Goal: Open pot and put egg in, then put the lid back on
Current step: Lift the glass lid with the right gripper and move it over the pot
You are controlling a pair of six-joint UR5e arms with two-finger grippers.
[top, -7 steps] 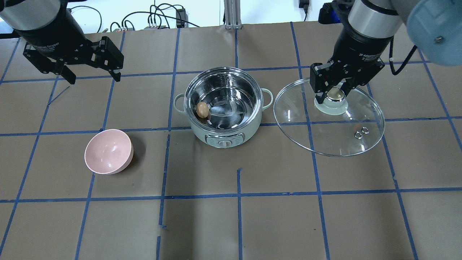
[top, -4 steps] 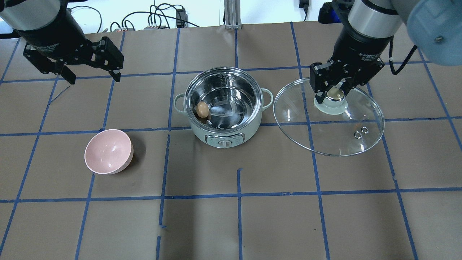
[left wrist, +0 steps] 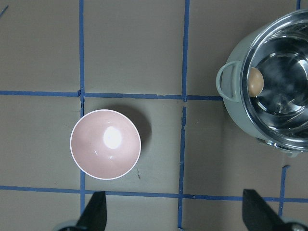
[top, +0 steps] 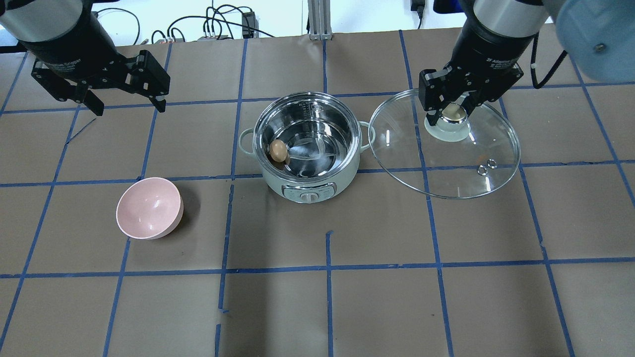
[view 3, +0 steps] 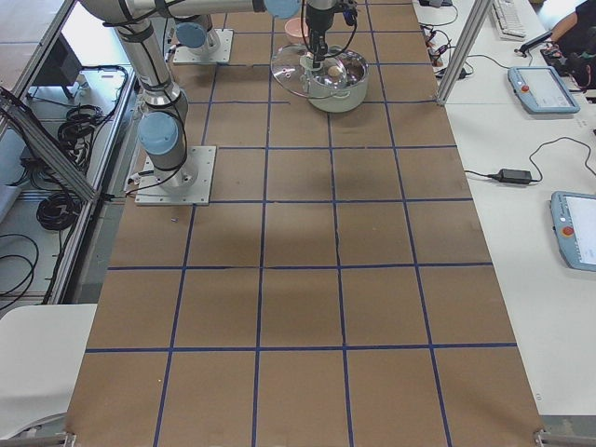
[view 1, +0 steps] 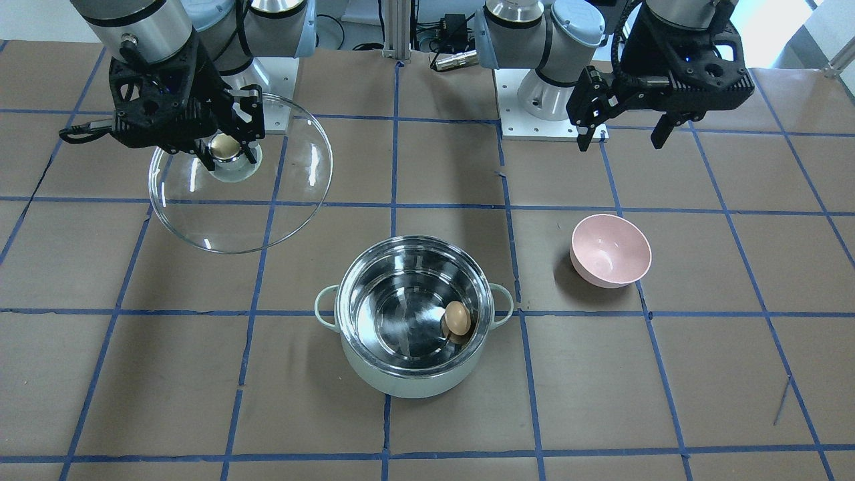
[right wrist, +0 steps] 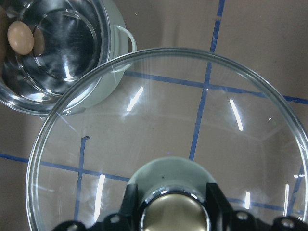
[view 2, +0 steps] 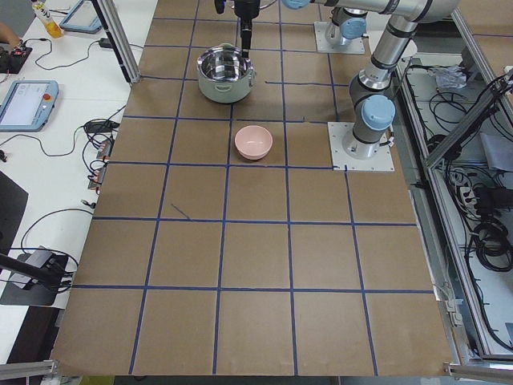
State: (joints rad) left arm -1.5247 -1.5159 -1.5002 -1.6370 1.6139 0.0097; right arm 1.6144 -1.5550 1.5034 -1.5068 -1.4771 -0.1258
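The mint-green pot [top: 278,182] stands open mid-table, also in the front view [view 1: 407,382]. The tan egg [top: 278,150] lies inside it against the steel wall, also seen in the front view [view 1: 457,317] and both wrist views [left wrist: 256,81] [right wrist: 20,37]. My right gripper [top: 452,113] is shut on the cream knob of the glass lid [top: 446,168] and holds it tilted above the table, right of the pot. The lid's rim [right wrist: 120,67] overlaps the pot's handle. My left gripper [top: 129,101] is open and empty, high over the far left.
A pink bowl [top: 149,208] sits empty on the table left of the pot, also in the left wrist view [left wrist: 105,144]. Brown paper with blue tape lines covers the table. Cables and a post lie along the far edge.
My right gripper has shifted slightly toward the pot with the lid. The left arm, the pot, the egg and the bowl have not moved.
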